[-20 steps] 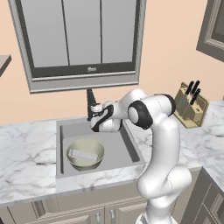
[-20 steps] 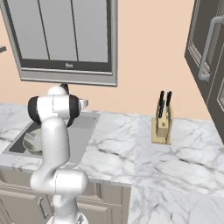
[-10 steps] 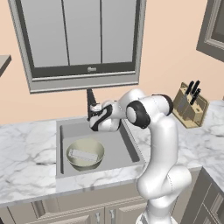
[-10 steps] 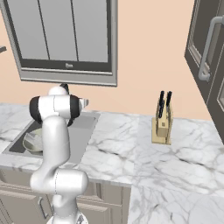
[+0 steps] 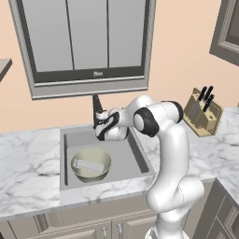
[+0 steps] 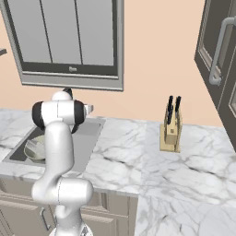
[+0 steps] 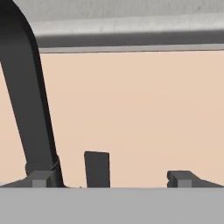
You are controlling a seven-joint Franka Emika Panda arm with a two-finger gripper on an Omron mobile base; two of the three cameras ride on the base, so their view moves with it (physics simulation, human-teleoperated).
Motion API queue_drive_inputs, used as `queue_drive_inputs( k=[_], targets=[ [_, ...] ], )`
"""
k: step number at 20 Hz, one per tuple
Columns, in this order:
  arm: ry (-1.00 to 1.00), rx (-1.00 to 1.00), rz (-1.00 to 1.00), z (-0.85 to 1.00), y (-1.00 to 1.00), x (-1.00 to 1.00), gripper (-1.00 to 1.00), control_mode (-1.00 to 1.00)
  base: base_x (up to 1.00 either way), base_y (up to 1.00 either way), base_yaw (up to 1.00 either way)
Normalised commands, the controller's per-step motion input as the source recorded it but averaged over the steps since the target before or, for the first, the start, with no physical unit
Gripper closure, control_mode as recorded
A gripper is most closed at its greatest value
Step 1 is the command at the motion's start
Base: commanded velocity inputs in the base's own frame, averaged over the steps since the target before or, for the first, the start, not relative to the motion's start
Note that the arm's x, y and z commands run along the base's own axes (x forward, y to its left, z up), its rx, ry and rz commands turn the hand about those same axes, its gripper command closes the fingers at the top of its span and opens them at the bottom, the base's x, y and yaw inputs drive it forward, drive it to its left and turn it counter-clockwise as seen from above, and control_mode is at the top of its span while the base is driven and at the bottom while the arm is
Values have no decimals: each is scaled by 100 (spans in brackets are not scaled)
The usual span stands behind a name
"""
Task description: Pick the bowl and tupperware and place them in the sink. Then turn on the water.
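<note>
A white marble counter [image 5: 28,163] holds the grey metal sink [image 5: 135,163] at centre-left, where the pale grey-green ceramic bowl [image 5: 91,164] already sits with the flat grey-white tupperware [image 5: 88,165] inside it. The two-finger gripper [image 7: 111,178], fingers spread wide and empty, hangs beside the tall black faucet [image 7: 26,96] at the left of the hand view. No blue stream falls, so turning on the water looks like the one remaining step.

The tupperware [image 5: 88,165] lies in the bowl [image 5: 91,165] inside the sink [image 5: 126,161].

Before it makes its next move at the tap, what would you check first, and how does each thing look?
1. Bowl in the sink: ok.
2. Tupperware in the sink, lying in the bowl: ok.
3. Jaws of the gripper open and empty: ok.
4. Gripper up at the black faucet: ok.
5. Jaws lined up on the faucet handle: cannot tell.
6. Water running: not ok, no stream seen.
</note>
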Motion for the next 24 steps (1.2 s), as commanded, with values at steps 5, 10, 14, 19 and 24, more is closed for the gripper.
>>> queue_drive_inputs(
  k=[5,10,14,19,24],
  targets=[
    [-3,0,0,-7,0,3,-100,-100,0,0,0],
    [-2,0,0,-17,0,4,-100,-100,0,0,0],
    [-2,0,0,-9,0,11,-100,-100,0,0,0],
    [-2,0,0,-4,0,14,-100,-100,0,0,0],
    [-1,0,0,-11,0,10,-100,-100,0,0,0]
  ],
)
